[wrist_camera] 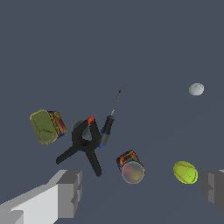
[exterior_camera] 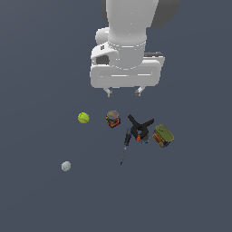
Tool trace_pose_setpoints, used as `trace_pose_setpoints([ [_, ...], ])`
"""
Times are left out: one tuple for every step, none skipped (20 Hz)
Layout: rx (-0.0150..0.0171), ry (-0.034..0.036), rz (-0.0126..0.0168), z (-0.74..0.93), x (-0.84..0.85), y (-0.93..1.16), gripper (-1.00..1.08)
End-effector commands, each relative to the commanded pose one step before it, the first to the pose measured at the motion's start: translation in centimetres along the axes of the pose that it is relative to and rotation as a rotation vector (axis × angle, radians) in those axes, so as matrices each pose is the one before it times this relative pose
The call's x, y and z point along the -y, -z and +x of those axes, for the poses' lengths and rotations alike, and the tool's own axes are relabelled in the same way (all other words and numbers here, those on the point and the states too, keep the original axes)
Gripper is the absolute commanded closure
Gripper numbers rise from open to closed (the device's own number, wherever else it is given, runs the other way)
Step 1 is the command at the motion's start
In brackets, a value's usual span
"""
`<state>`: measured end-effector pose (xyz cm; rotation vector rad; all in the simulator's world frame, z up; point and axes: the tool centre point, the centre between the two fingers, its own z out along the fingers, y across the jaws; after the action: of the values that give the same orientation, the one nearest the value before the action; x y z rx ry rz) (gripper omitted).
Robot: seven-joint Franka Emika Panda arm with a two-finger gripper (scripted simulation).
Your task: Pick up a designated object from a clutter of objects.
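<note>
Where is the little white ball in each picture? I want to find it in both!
Exterior view: the little white ball sits alone toward the exterior view's left, lower than everything else and apart from the other things.
Wrist view: the white ball shows by itself, away from the pile.
Shared landmark: the yellow-green ball is its nearest neighbour in both pictures.

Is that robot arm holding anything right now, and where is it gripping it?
Nothing is held. The tool hangs open above the clutter, with empty space between its fingers.
</note>
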<state>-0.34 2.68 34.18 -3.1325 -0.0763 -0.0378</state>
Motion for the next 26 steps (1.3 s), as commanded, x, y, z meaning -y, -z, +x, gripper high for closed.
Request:
trace_pose_setpoints([
  [0.00000,0.00000,0.00000,0.000,-0.001,0.000,-0.92],
  [0.00015,0.00083,-0.00050,0.001,-0.012,0.011,-0.92],
  [0.00047,0.00234,-0.00139,0.002,-0.040,0.032,-0.92],
  [0.00077,0.00379,-0.00225,0.004,-0.060,0.049,-0.92],
  [0.00105,0.00514,-0.00304,0.006,-0.086,0.067,-0.92],
  [0.00133,0.00645,-0.00379,0.009,-0.107,0.081,-0.92],
  [0.00151,0.00725,-0.00420,0.013,-0.126,0.088,-0.92],
  [0.00126,0.00606,-0.00342,0.015,-0.106,0.068,-0.92],
  [0.00089,0.00435,-0.00236,0.015,-0.084,0.044,-0.92],
  [0.00056,0.00285,-0.00144,0.015,-0.051,0.022,-0.92],
  [0.00022,0.00126,-0.00053,0.011,-0.030,0.005,-0.92],
  [0.00000,0.00000,0.00000,0.007,0.011,-0.009,-0.92],
  [-0.00028,-0.00134,0.00072,-0.011,0.019,-0.005,-0.92],
  [-0.00022,-0.00189,0.00043,-0.035,0.040,0.013,-0.92],
  [-0.00005,-0.00098,-0.00001,-0.030,0.031,0.019,-0.92],
  [0.00000,0.00000,0.00000,-0.009,0.010,0.009,-0.92],
  [0.00009,0.00065,-0.00020,0.019,-0.017,-0.011,-0.92],
  [0.00005,0.00138,0.00006,0.046,-0.053,-0.029,-0.92],
  [0.00008,0.00239,0.00014,0.076,-0.063,-0.051,-0.92],
  [0.00009,0.00315,0.00025,0.103,-0.087,-0.071,-0.92],
  [0.00010,0.00395,0.00034,0.130,-0.111,-0.092,-0.92],
  [0.00011,0.00471,0.00043,0.156,-0.136,-0.113,-0.92],
  [0.00012,0.00546,0.00050,0.180,-0.160,-0.132,-0.92],
  [0.00013,0.00615,0.00055,0.200,-0.181,-0.150,-0.92],
  [0.00015,0.00691,0.00058,0.220,-0.207,-0.169,-0.92],
  [0.00016,0.00769,0.00062,0.240,-0.231,-0.188,-0.92],
])
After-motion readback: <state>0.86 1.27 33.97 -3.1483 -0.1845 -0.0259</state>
